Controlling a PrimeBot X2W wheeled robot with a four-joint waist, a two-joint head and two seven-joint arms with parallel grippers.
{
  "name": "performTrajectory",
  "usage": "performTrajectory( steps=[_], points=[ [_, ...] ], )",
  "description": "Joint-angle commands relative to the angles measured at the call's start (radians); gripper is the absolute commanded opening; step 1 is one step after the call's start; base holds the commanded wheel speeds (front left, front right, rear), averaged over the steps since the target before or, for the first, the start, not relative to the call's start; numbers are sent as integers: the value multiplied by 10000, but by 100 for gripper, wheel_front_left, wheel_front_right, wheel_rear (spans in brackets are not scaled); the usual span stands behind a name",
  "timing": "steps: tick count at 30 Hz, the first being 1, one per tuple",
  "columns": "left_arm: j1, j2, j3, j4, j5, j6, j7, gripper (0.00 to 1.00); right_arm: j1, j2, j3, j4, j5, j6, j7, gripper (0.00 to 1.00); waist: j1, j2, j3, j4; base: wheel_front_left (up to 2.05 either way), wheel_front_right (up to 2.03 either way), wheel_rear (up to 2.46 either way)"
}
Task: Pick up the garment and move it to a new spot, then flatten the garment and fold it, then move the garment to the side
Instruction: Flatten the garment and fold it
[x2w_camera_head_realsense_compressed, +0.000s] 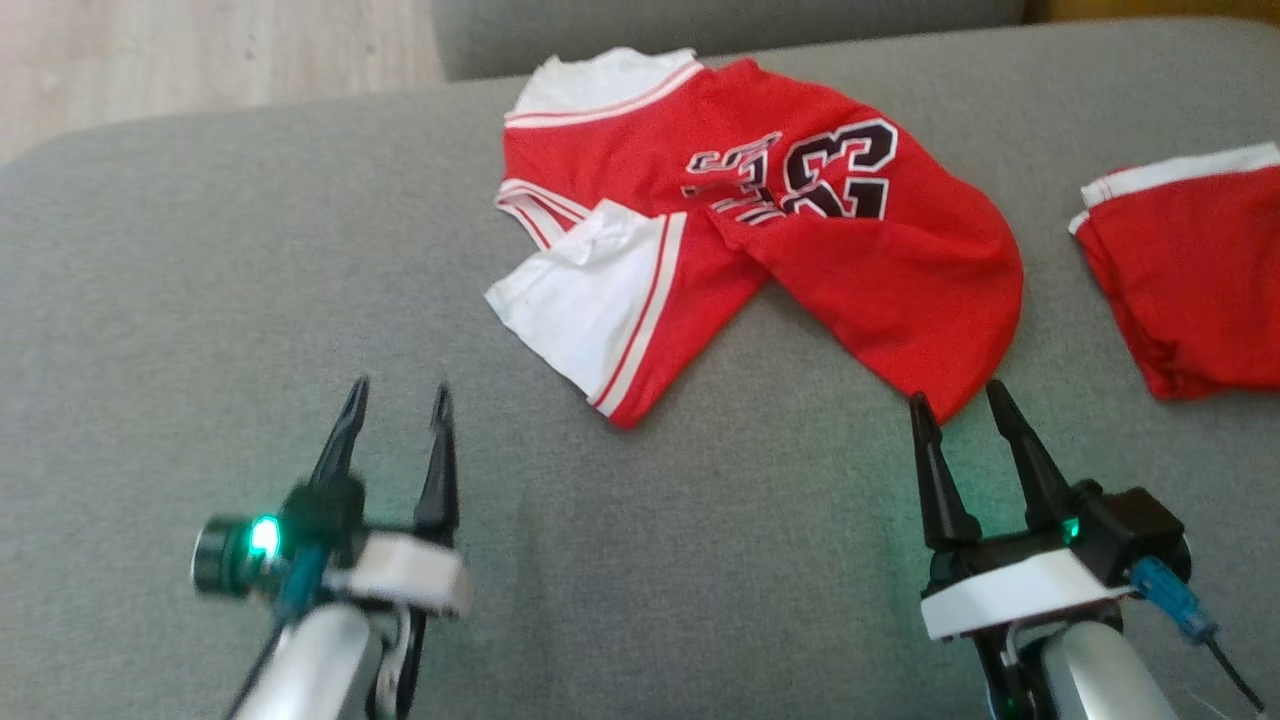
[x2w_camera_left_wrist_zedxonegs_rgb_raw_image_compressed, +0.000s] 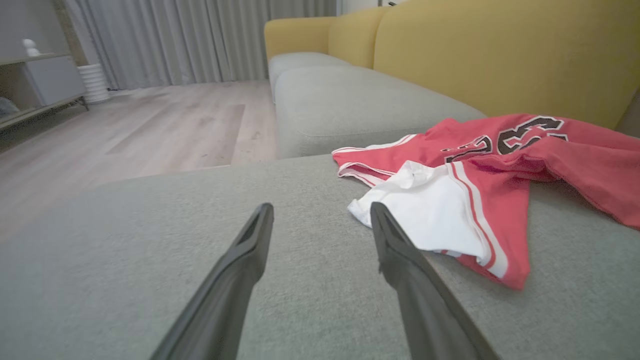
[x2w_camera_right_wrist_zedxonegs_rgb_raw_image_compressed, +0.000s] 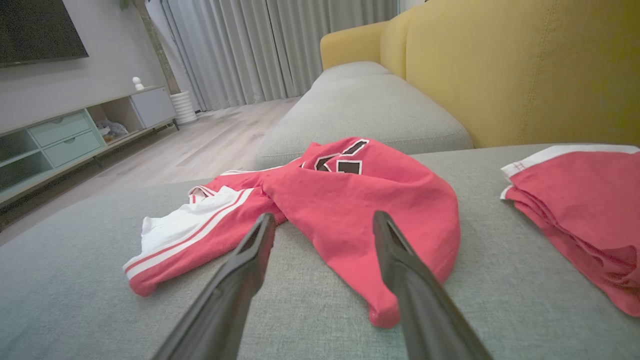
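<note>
One broad grey sofa cushion (x2w_camera_head_realsense_compressed: 200, 300) carries the crumpled red number-23 jersey (x2w_camera_head_realsense_compressed: 850, 270) at its middle, a second red garment (x2w_camera_head_realsense_compressed: 1190, 290) folded to its right, while left gripper (x2w_camera_head_realsense_compressed: 400, 390) and right gripper (x2w_camera_head_realsense_compressed: 955, 392) hover empty, fingers spread wide, the right just beside the hem, apparently lined up for the pickup.

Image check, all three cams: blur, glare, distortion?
Head view: soft overall, left gripper smeared, its green LED flaring. Left wrist view: wide-angle bend along the grey cushion edge, jersey sharp, jaws soft near the bottom edge. Right wrist view: even soft daylight, no glare, folded red garment crisp.
</note>
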Motion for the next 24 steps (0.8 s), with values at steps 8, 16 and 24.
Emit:
performTrajectory(
  steps=[8,16,24],
  points=[
    [-2555,-65,-105,1400,-13,-588,1666,100,-717,-35,349,-408,90,67,-109,100,0,0,1154,-707,0,0,0],
    [-3924,7,-70,3057,137,-510,1920,100,-941,-35,347,-439,242,67,-109,100,0,0,1720,-1193,0,0,0],
    [-4286,-116,-153,4031,-42,-798,1881,0,-953,-35,271,-369,335,67,-109,100,0,0,1697,-1261,0,0,0]
  ],
)
